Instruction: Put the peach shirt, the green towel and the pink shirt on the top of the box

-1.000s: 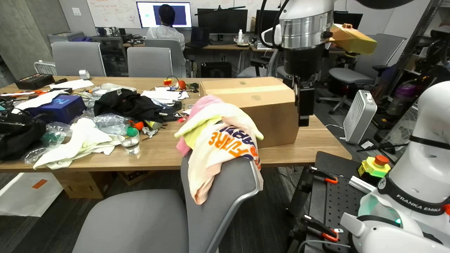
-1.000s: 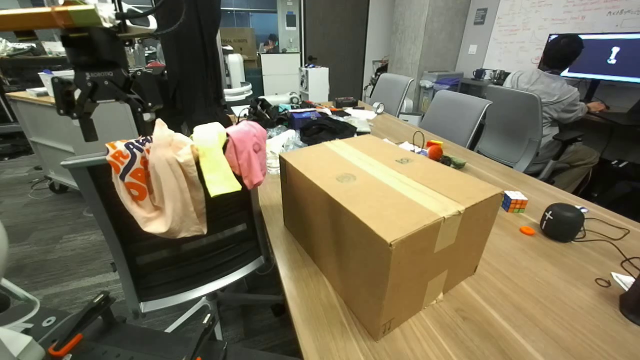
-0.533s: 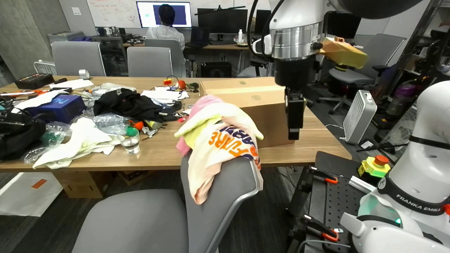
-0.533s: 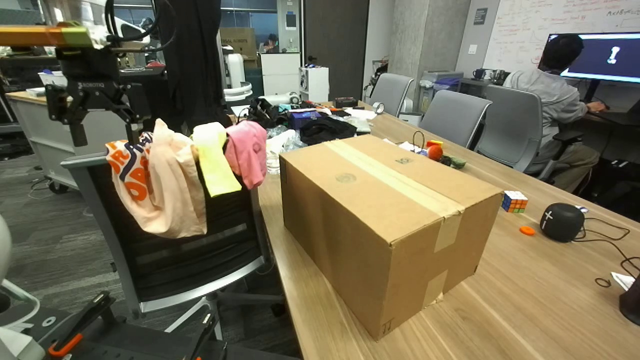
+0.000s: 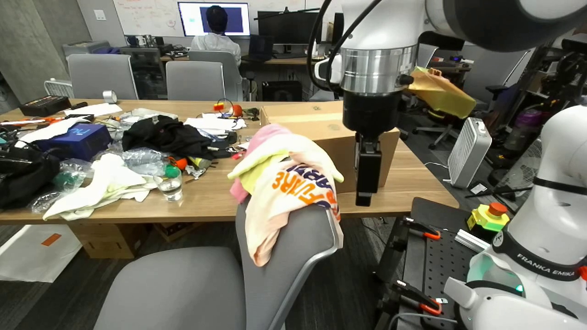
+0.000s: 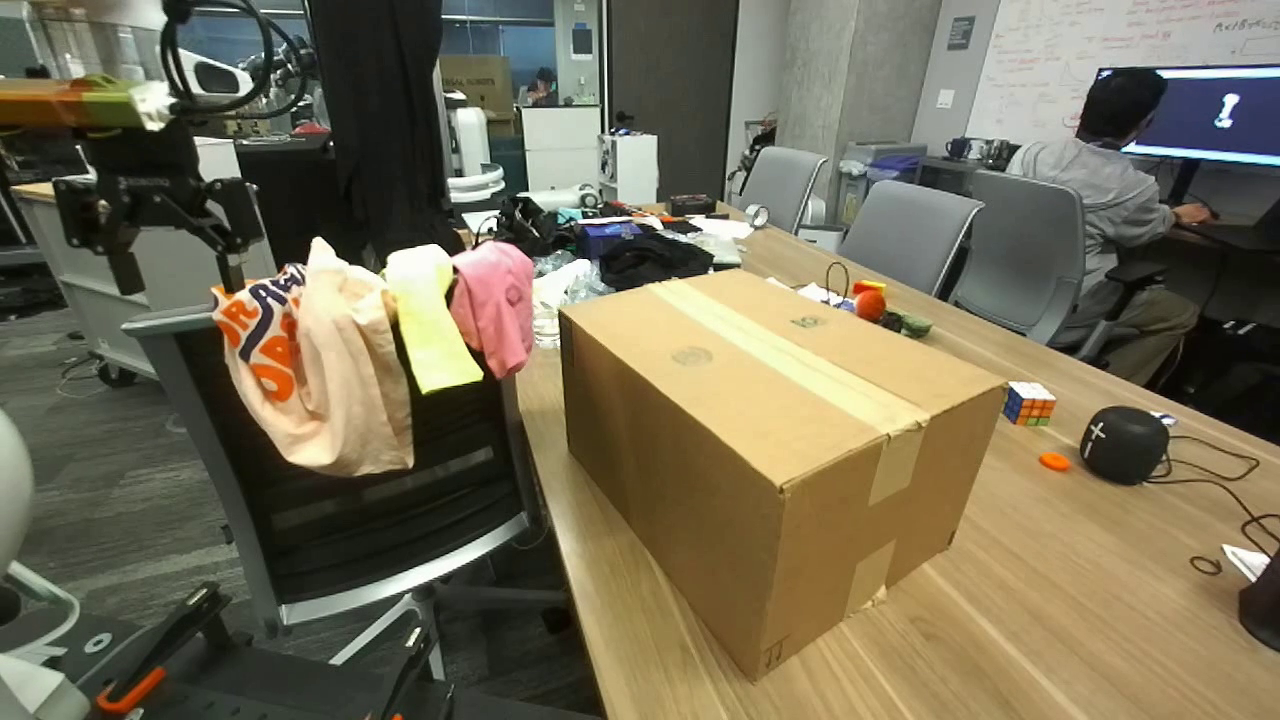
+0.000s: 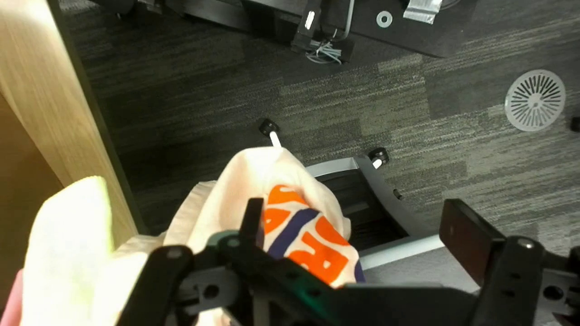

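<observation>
Surface (image 5: 208, 197): cut off for you at the left edge in an exterior view.
Clutter (image 5: 160, 135): on the surface's left part; items overlap, you cannot sort them all.
Glass (image 5: 172, 187): transparent, close to the surface's edge; rim hard for you to make out against the clutter.
Pink shirt (image 5: 268, 132): over the back of the chair (image 5: 183, 284), partly hidden from you behind the green towel (image 5: 270, 158) in one exterior view; your wrist view gets only a sliver at lower left.
Green towel: middle of the three on that chair back, partly behind the peach shirt (image 5: 291, 197). Washed out in your wrist view, cut off there at the bottom.
Peach shirt: on the same chair back; folds break up its lettering for you.
Box (image 5: 346, 160): on the surface; the cloths and the hand (image 5: 363, 201) hide part of it from you.
Hand: released, fingers spread wide, pointing down; in your wrist view the peach shirt's print shows between them. In an exterior view one fingertip (image 6: 231, 272) overlaps that shirt's upper edge; touching or apart, you cannot tell.
Arm (image 5: 383, 25): cut off at the top in both exterior views.
</observation>
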### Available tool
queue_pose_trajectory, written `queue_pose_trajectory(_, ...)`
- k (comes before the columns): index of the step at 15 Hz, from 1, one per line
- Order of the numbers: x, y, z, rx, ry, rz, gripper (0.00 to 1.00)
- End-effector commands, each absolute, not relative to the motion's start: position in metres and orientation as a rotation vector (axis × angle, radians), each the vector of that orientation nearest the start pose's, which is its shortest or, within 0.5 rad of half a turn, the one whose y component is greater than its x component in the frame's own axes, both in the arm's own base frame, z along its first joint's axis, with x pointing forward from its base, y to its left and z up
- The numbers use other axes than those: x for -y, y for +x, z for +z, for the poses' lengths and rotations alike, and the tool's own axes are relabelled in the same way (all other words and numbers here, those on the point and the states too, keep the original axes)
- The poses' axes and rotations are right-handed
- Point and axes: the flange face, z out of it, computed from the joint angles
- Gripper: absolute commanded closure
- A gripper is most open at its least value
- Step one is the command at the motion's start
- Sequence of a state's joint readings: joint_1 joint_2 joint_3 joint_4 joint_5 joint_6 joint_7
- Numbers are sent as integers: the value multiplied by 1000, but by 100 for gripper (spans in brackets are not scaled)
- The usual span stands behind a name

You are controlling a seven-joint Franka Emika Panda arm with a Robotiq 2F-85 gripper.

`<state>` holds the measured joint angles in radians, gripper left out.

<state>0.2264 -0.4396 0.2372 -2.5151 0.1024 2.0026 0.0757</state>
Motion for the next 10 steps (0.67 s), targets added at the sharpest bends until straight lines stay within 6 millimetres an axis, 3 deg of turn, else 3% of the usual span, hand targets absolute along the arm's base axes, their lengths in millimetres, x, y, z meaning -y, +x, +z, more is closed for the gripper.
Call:
queue_pose_trajectory(1,-206,352,424,537,-3139,-41,0)
queue_pose_trajectory(10,-217,362,422,577,-3184,-382,0)
